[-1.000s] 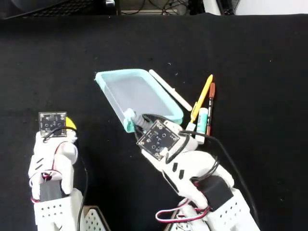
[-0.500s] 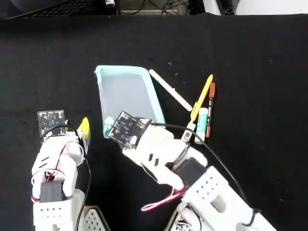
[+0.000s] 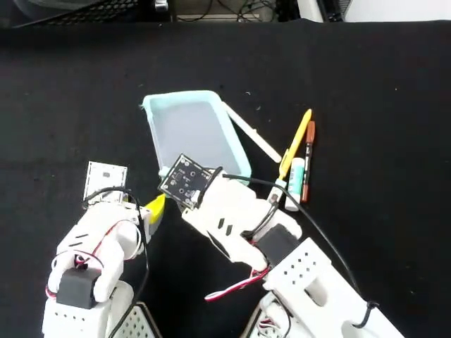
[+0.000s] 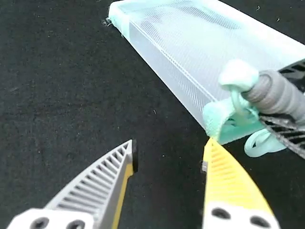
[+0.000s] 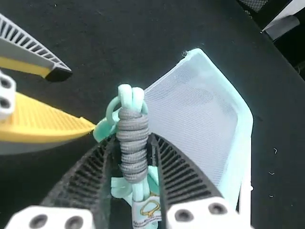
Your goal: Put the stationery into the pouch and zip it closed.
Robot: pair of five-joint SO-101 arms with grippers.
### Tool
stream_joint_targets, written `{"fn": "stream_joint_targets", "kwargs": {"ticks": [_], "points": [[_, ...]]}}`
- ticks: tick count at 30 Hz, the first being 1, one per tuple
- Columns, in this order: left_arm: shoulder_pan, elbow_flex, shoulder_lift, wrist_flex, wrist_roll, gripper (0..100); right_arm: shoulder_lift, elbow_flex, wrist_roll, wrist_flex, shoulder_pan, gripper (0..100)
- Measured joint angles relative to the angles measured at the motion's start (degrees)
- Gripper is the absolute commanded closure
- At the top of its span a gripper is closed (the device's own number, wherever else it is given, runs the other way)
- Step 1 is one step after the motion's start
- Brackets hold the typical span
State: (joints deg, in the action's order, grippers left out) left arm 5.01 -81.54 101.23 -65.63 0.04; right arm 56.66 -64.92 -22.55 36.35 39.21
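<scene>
The teal mesh pouch [image 3: 194, 130] lies flat at the table's middle. My right gripper [image 5: 132, 143] is shut on its grey cord zipper pull [image 5: 131, 138] at the pouch's near corner [image 3: 169, 176]. My left gripper [image 4: 169, 152] is open, and its yellow finger [image 4: 224, 176] almost touches that corner of the pouch [image 4: 190, 43]. In the high view the left gripper [image 3: 151, 211] sits just left of the right gripper [image 3: 171, 184]. A white pen [image 3: 250, 132], a yellow pen [image 3: 296, 141], a brown pen [image 3: 308, 158] and a small white tube [image 3: 296, 176] lie right of the pouch.
Black cloth covers the whole table [image 3: 366, 84]. The right arm's body [image 3: 239, 218] stretches from the lower right over to the pouch's near end. Cables and dark equipment [image 3: 211, 8] line the far edge.
The right gripper dragged the pouch's near corner to the left, turning the pouch more upright. The left arm swung right, bringing its gripper up to that corner.
</scene>
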Motion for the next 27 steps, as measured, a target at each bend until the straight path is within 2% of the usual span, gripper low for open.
{"fn": "stream_joint_targets", "kwargs": {"ticks": [5,8,15,27], "points": [[0.3,0.3,0.0,-0.1,-1.7,75,0.0,0.0,0.0,0.0,0.0,98.7],[0.3,3.5,0.0,-3.1,-3.4,75,0.0,0.0,0.0,0.0,0.0,98.7],[0.4,6.2,0.6,-4.9,-3.7,75,0.0,0.0,0.0,0.0,0.0,98.7],[0.4,-3.1,0.1,6.6,-3.9,76,0.0,0.0,0.0,0.0,0.0,98.7]]}}
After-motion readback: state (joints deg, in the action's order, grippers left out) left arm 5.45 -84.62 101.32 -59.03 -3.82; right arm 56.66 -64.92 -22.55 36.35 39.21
